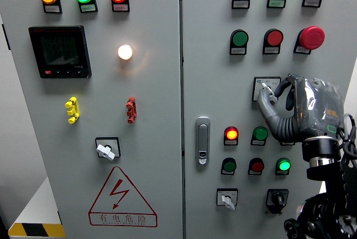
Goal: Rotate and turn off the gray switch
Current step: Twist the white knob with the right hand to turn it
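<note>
Right hand (pixel 290 105) fingers curled, pinching gray switch (pixel 266 89) at its fingertips | grip looks set | I twist from the wrist, keeping fingers squeezed, until the knob clicks off

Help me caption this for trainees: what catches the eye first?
The robot's right hand stands out, raised at the right door of the gray cabinet, its fingers at a gray switch. On the left door, a white lamp glows brightly, and a red lightning warning triangle sits low.

Right robot hand (pixel 290 105) – fingers on gray switch (pixel 265 89).
</note>
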Robot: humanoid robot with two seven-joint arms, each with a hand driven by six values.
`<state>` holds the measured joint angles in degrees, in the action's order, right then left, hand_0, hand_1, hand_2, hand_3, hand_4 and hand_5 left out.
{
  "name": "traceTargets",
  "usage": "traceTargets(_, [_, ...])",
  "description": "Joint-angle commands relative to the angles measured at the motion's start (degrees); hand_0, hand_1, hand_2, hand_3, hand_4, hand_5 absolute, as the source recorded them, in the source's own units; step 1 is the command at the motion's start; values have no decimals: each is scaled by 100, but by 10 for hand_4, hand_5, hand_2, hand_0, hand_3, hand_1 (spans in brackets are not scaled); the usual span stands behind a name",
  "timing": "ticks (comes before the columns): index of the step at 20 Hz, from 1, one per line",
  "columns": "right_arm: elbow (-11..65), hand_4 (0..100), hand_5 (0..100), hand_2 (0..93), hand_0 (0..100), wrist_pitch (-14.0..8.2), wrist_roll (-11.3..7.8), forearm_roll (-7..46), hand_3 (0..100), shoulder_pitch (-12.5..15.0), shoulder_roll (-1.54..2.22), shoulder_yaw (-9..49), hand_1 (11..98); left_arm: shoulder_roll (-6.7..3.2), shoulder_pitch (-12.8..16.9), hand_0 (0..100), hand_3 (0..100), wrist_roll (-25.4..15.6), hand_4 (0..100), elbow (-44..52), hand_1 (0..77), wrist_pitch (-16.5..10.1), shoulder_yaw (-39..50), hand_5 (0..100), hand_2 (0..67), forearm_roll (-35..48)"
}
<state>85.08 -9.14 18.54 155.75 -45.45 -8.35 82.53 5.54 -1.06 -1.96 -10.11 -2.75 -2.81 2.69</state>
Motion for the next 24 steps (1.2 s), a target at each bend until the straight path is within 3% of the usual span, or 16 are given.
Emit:
traceTargets(1, [0, 826, 972, 708, 592, -8, 9, 0, 963, -8, 0, 0, 384, 0, 0, 0, 207, -6, 121, 0, 0, 2, 0, 127, 102, -5])
traceTargets(10, [-26, 826, 970, 723, 590, 0, 18, 61, 969, -17, 0, 0, 388, 0, 0, 0, 207, 3, 121, 0, 0, 2, 0, 127, 102, 4])
traceTargets(12, [-26, 828, 967, 724, 642, 0, 18, 61, 969, -17, 0, 0, 377, 0, 0, 0, 207, 3, 121, 0, 0, 2, 0, 127, 102, 4])
traceTargets(24, [-26, 832, 938, 725, 739, 0, 27, 70, 960, -17, -9, 0, 342, 0, -8, 0, 208, 3, 121, 0, 0, 2, 0, 127, 102, 4])
